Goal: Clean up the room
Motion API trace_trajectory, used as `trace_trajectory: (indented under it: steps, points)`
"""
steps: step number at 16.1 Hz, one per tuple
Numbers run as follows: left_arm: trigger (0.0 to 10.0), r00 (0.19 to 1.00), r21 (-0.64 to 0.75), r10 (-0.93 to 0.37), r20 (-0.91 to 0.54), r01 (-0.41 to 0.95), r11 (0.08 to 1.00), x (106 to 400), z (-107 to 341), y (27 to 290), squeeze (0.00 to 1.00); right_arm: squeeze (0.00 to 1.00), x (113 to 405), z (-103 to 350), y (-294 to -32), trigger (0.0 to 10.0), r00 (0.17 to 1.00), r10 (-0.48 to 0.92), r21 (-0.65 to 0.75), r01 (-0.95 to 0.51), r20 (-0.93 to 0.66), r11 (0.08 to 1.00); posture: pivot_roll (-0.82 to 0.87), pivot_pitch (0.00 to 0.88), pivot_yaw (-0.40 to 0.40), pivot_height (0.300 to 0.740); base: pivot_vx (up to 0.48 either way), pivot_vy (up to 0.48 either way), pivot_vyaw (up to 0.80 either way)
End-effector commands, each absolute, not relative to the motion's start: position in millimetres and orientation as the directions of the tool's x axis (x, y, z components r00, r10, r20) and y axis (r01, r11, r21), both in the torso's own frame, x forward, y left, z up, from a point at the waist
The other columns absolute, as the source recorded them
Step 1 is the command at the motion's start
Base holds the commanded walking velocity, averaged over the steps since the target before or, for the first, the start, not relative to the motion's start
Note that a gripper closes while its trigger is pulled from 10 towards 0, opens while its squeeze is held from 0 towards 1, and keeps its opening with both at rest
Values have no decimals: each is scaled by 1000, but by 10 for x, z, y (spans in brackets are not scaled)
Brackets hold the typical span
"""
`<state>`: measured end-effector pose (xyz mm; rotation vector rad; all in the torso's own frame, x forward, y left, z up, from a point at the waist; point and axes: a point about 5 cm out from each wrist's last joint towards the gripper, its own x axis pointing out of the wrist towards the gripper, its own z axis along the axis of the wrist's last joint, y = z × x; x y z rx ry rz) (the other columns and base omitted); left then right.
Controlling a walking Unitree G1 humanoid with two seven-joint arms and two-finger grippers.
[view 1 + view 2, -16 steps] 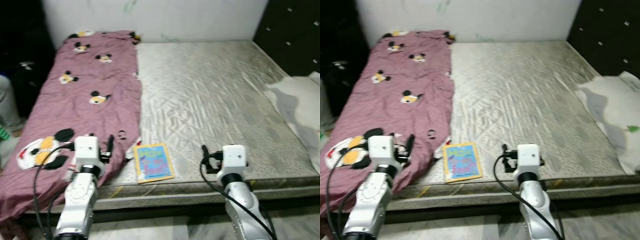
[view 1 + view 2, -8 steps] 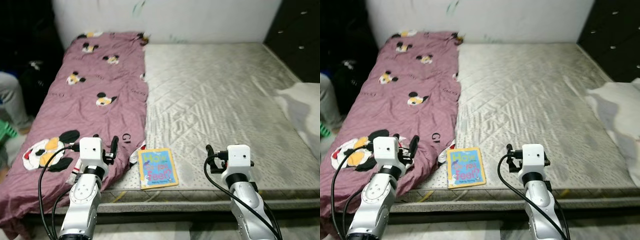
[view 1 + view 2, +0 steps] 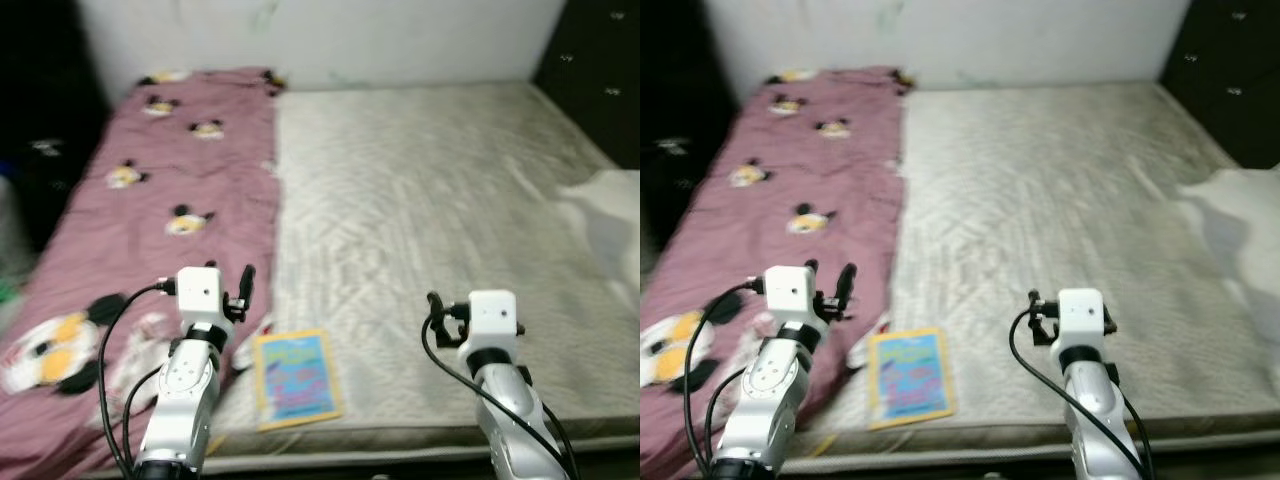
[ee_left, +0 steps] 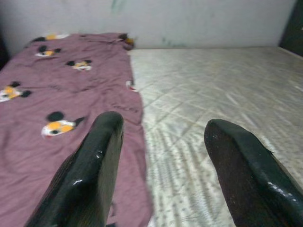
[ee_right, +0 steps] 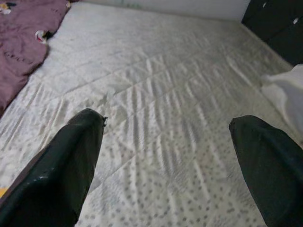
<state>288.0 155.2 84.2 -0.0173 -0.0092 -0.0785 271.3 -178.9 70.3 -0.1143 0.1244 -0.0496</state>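
- One book (image 3: 294, 377) lies near the bed's (image 3: 430, 200) front edge, just beside the blanket (image 3: 150, 190).
- Left gripper (image 4: 163, 142) and right gripper (image 5: 165, 156) hover above the bed, fingers apart, holding nothing.

Both silver arms reach forward, level with each other. The left tool (image 4: 163, 142) has its fingers spread wide, holding nothing; the right tool (image 5: 165, 156) likewise, apparently empty.

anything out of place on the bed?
Yes. A yellow-edged blue picture book lies skewed at the near edge of the bare grey quilted mattress. The maroon cartoon-print sheet covers just the left part. A white cloth sits bunched at the right edge.
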Motion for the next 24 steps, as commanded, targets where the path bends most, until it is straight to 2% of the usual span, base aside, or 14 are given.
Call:
trace_trajectory:
  steps: [1,6,15,17,18,20,21,24]
  points:
    - [10000,999,-13,-28,-26,27,1000,2822,764,1717,0,0,2722,716,-1689,10000,993,-25,-101,14,-116,995,-96,74,23,740,0,0,0]
    - [10000,999,-12,-21,-29,20,1000,2840,764,1721,0,0,2741,710,-1693,10000,992,-28,-101,15,-121,995,-96,70,24,740,0,0,0]
    - [10000,1000,9,-19,3,19,1000,2873,847,1704,0,0,2759,773,-1678,10000,995,-24,-116,12,-101,993,-94,67,27,740,0,461,0]
    - [10000,998,92,66,-13,-64,994,2868,832,1773,0,0,2777,821,-1679,10000,996,-27,-116,17,-85,993,-88,66,29,740,0,0,0]
    - [10000,998,6,52,-22,-51,999,2841,831,1787,0,0,2773,833,-1672,10000,996,-25,-115,15,-81,993,-87,66,28,740,0,0,0]
    - [10000,1000,-31,12,-5,-13,999,2793,865,1792,0,0,2763,844,-1664,10000,997,-21,-114,12,-79,993,-82,68,27,740,0,0,0]
    - [10000,1000,8,-12,23,12,1000,2776,897,1796,0,0,2758,851,-1661,10000,997,-20,-111,11,-78,994,-82,68,27,740,0,0,0]
    - [10000,1000,-2,-3,31,3,1000,2772,913,1809,0,0,2740,854,-1661,10000,996,-15,-87,7,-89,996,-78,69,25,740,0,0,-533]
